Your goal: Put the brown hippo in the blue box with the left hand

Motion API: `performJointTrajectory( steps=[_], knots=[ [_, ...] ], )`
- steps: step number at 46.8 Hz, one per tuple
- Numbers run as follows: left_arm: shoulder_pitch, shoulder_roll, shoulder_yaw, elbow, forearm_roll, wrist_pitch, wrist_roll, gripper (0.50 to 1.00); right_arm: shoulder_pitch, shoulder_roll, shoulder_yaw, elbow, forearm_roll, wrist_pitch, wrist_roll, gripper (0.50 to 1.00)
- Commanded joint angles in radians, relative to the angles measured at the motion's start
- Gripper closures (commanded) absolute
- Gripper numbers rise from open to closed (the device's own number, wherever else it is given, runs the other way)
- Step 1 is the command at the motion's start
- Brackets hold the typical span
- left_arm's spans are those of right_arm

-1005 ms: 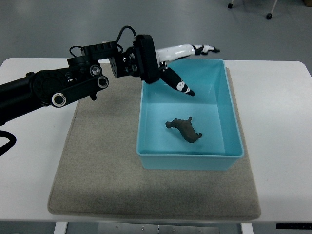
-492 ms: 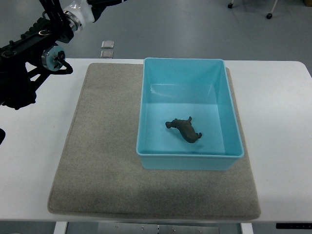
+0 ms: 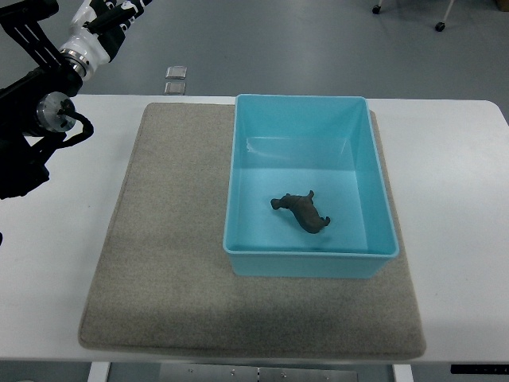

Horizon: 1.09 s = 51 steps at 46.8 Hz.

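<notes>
Left hand [image 3: 107, 20] sits at top-left corner of the top view, mostly cut off by the frame edge; only a white wrist section w/ black parts shows, so can't tell if fingers are spread or curled, & nothing is seen in it. Its black arm [image 3: 32, 127] comes in from the left edge, over the counter's [image 3: 461, 159] left end, well apart from everything else. Right arm isn't visible. Count, top view: 1 brown hippo [image 3: 301, 212], 1 blue box [image 3: 310, 261], 1 grey mat [image 3: 167, 263], 1 white counter, 2 small square floor plates [image 3: 175, 79] beyond the far counter edge. Hippo lies inside the box, on its floor, roughly central but a bit toward the near wall, body running diagonally from upper left to lower right; whether upright or on its side is too small to tell. It touches no wall. Box is open-topped, rectangular, long axis running away from the robot, resting on the right half of the mat; its right rim sits near the mat's right edge. Mat lies flat on the counter, left half bare. Floor beyond is grey; caster wheels [image 3: 437, 25] show at top right, 2 counted.
</notes>
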Motion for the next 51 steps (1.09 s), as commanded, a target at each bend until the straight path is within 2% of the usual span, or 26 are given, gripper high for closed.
performJointTrajectory(
  steps=[1, 9, 20, 51],
  knots=[
    [0.006, 0.0, 0.0, 0.012, -0.001, 0.02, 0.003, 0.506, 0.001, 0.0, 0.0, 0.0, 0.0, 0.0, 0.0, 0.564],
    [0.02, -0.009, -0.006, 0.041, -0.004, 0.056, 0.025, 0.506, 0.001, 0.0, 0.0, 0.0, -0.001, 0.0, 0.0, 0.564],
    [0.06, -0.009, -0.076, 0.039, -0.003, 0.059, 0.084, 0.506, 0.001, 0.0, 0.0, 0.0, 0.0, 0.0, 0.0, 0.564],
    [0.117, -0.008, -0.167, 0.03, -0.001, 0.042, 0.086, 0.506, 0.001, 0.0, 0.0, 0.0, 0.0, 0.0, 0.0, 0.564]
  ],
)
